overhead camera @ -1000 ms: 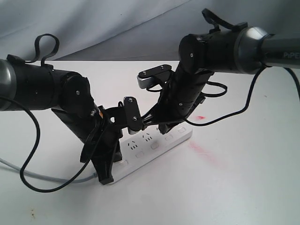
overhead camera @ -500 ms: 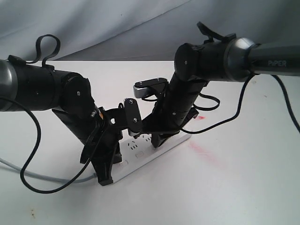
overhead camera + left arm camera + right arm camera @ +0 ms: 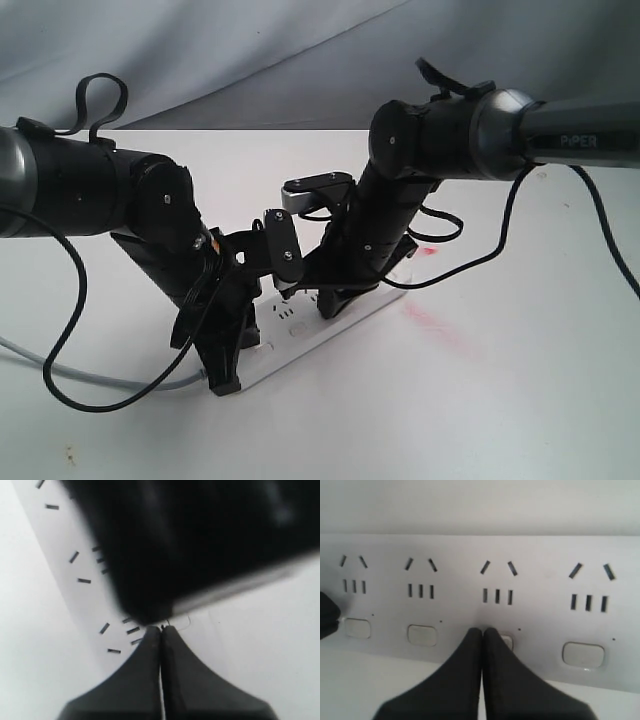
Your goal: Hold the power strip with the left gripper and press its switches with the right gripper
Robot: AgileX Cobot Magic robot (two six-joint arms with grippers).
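The power strip [image 3: 305,340], lower centre on the table [image 3: 480,400], is pinned by the closed left hand [image 3: 161,628]. The closed right hand [image 3: 482,630] has been shifted leftward onto the next switch [image 3: 506,641]; another press is judged begun.

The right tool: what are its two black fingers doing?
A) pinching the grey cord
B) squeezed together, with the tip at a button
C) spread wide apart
B: in the right wrist view the right tool has its fingers closed against each other with no gap. Its tip half covers one switch on the power strip.
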